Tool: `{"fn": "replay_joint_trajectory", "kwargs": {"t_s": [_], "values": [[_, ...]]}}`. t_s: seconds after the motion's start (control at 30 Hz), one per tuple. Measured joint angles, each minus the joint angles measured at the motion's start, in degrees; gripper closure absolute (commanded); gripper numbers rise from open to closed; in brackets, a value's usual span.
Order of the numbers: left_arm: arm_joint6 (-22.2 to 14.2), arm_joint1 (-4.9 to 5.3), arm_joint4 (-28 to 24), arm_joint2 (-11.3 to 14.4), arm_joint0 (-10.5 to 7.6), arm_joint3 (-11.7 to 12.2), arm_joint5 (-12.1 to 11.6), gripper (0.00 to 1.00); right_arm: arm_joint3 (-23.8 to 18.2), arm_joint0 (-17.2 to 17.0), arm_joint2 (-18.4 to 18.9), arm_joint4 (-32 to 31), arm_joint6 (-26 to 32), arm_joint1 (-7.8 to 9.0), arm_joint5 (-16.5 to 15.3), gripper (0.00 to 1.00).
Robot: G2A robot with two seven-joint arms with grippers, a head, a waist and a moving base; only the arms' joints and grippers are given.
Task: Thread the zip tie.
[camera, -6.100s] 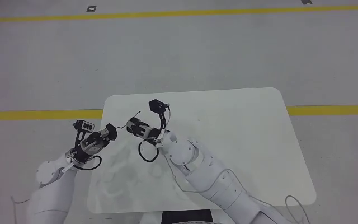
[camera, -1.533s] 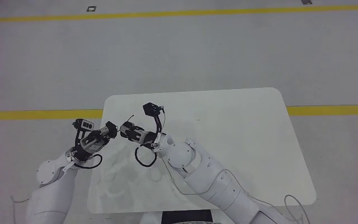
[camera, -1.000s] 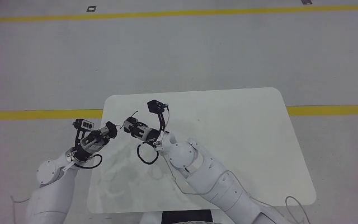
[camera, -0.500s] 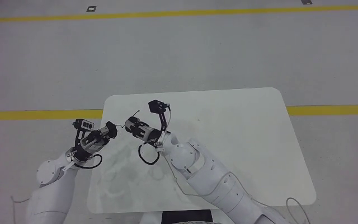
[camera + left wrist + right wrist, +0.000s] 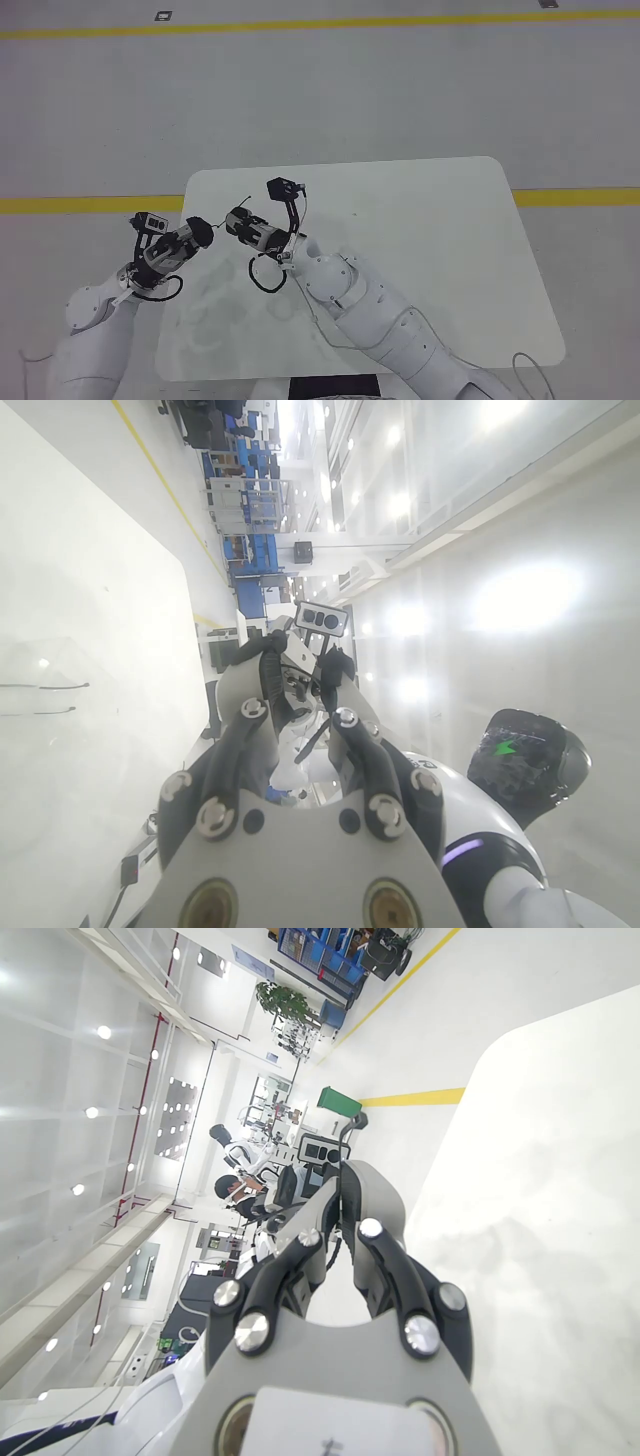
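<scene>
Over the table's [image 5: 420, 200] left edge, the right gripper [image 5: 341, 1178] was clamped on the zip tie [image 5: 357, 1120], its free end projecting, just released by the left gripper [image 5: 302, 655], whose fingers stood apart close by.

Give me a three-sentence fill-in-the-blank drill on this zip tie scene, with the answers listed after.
1. The right gripper has its fingers shut on a thin black ____.
2. The table below both arms is ____ in colour.
3. The left gripper points toward the ____ gripper.
Missing words: zip tie; white; right.
</scene>
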Motion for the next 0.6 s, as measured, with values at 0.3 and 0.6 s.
{"fn": "replay_joint_trajectory", "kwargs": {"t_s": [0.3, 0.6], "values": [[0.0, 0.00, 0.0, 0.0, 0.00, 0.0, 0.0, 0.30, -0.9, 0.3, -0.4, -4.5, -1.0, 0.20, 2.3, 1.00], [0.0, 0.00, 0.0, 0.0, 0.00, 0.0, 0.0, 0.00, -2.7, -0.3, -0.3, -9.0, -2.4, 0.48, 4.9, 1.00]]}}
